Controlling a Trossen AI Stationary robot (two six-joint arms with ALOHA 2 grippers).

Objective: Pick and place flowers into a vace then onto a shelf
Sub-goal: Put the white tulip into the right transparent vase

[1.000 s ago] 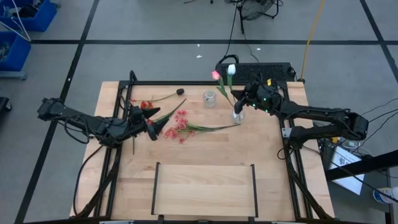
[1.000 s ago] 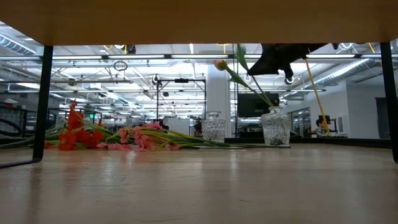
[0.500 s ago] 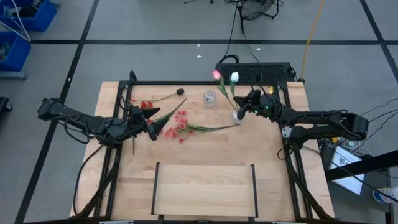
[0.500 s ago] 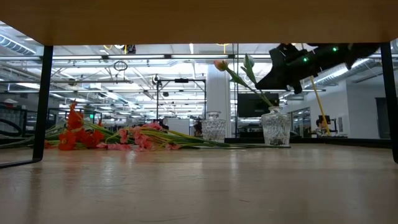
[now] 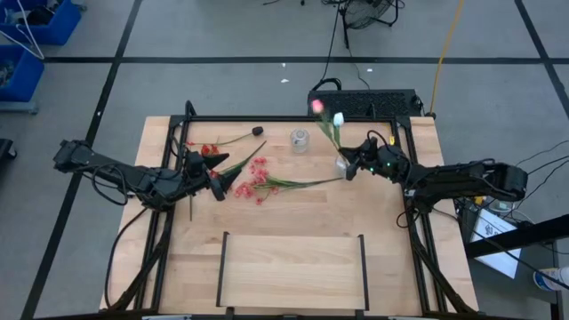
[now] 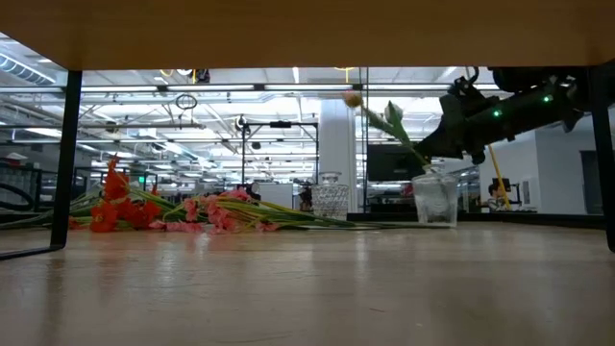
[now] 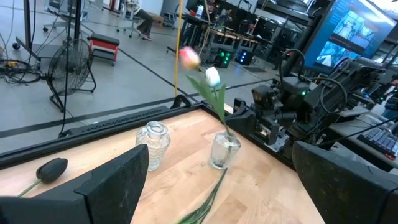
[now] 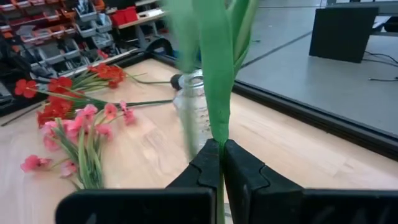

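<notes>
The right tool [image 5: 348, 166] has come down and toward 6 o'clock, fingers together on the tulip stems [image 8: 217, 93] in the vase [image 6: 434, 200]; the left tool [image 5: 233, 180] waits, fingers apart.

Two glass vases [image 5: 300, 140] and scattered flowers [image 5: 258, 178] crowd the table's [image 5: 293, 218] far half; the near-edge shelf [image 5: 292, 269] lies bare.

Grey taped floor [image 5: 222, 36], blue bins [image 5: 22, 53]
</notes>
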